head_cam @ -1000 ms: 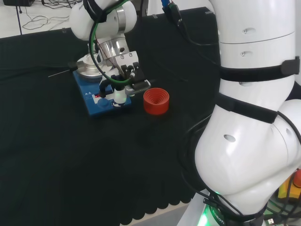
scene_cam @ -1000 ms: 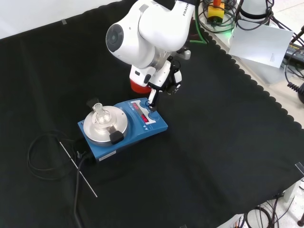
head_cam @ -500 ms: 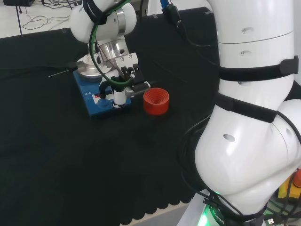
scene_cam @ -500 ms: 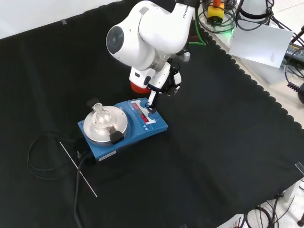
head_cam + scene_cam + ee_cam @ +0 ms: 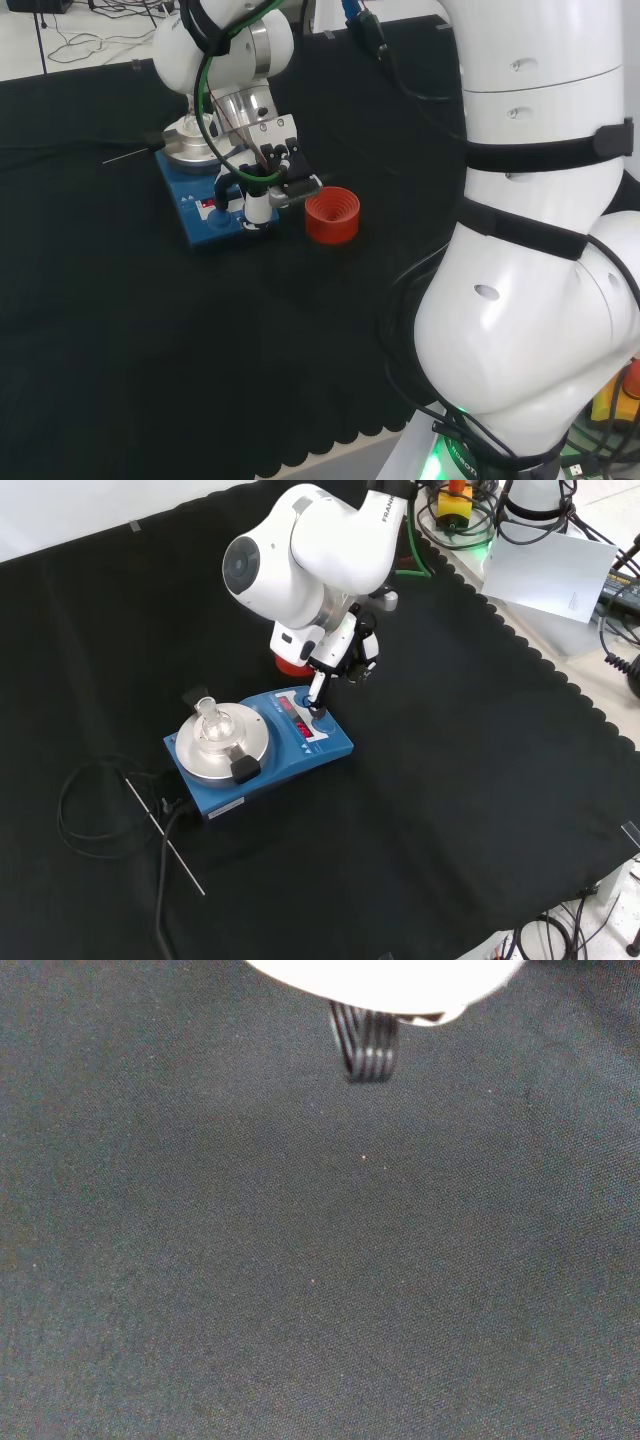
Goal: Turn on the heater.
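The heater [image 5: 262, 753], a blue hotplate with a round metal top plate [image 5: 220, 746] and a small glass flask [image 5: 210, 718] on it, sits on the black worktop [image 5: 450, 780] directly under the hand [image 5: 340, 650]. In the front view one finger [image 5: 317, 688] reaches straight down to the control panel [image 5: 305, 718], its tip on or just above the panel beside a red lit display; whether it actually touches cannot be told. The other fingers look tucked up near the palm, holding nothing, so the hand is in a pointing pose rather than a grasp. In the head view the same finger [image 5: 257, 205] comes down on the heater's near end, and a red ribbed stand [image 5: 332, 214] sits just beside the hand, away from the heater. A black cable [image 5: 90, 810] and a thin rod [image 5: 165, 837] lie on the cloth beyond the heater, well apart from the hand. The step in hand appears to be pressing the power control. The next move likely calls for a short, straight push down on the button, keeping the fingertip centred so it does not slide off, without nudging the heater or the flask.
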`<state>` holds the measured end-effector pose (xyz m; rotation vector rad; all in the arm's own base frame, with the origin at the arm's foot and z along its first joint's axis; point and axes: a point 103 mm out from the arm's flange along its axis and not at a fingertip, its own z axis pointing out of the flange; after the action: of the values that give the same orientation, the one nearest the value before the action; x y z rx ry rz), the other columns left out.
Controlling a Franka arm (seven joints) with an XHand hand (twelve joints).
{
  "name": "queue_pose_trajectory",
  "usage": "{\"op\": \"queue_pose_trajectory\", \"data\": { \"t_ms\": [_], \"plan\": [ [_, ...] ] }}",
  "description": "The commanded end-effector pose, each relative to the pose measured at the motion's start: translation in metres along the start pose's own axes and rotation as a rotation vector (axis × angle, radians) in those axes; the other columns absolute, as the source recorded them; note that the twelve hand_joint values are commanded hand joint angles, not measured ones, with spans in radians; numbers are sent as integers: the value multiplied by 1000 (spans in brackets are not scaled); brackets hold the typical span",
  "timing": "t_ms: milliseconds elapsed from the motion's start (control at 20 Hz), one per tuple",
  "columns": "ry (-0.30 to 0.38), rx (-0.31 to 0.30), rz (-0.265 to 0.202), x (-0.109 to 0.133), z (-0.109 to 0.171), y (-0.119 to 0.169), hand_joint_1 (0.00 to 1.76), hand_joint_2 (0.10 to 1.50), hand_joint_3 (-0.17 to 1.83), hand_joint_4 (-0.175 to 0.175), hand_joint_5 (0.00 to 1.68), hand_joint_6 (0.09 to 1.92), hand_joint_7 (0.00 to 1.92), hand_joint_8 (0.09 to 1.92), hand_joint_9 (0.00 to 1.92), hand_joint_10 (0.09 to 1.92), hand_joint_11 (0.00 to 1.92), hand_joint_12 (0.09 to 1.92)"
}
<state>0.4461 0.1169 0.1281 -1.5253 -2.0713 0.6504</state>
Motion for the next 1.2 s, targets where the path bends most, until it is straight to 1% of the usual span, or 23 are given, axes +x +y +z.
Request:
{"op": "queue_pose_trajectory", "data": {
  "t_ms": [50,300,500,650,950,1200],
  "plan": [
    [5,-12,-2,1,-2,0,1477,674,1104,-37,269,628,1681,1532,1765,1515,1423,1421],
    [13,-12,-7,-2,-1,-1,1477,675,1104,-38,267,626,1680,1532,1766,1514,1423,1422],
    [4,-2,0,1,0,0,1476,674,1105,-38,267,626,1680,1530,1766,1512,1423,1422],
    [10,2,7,1,2,1,1476,674,1106,-38,267,626,1680,1529,1766,1510,1422,1422],
    [10,-3,-4,0,-2,0,1475,674,1107,-38,268,626,1681,1526,1763,1507,1418,1422],
    [4,9,-3,0,-1,1,1474,674,1108,-39,272,629,1682,1524,1763,1504,1415,1422]
  ]
}}
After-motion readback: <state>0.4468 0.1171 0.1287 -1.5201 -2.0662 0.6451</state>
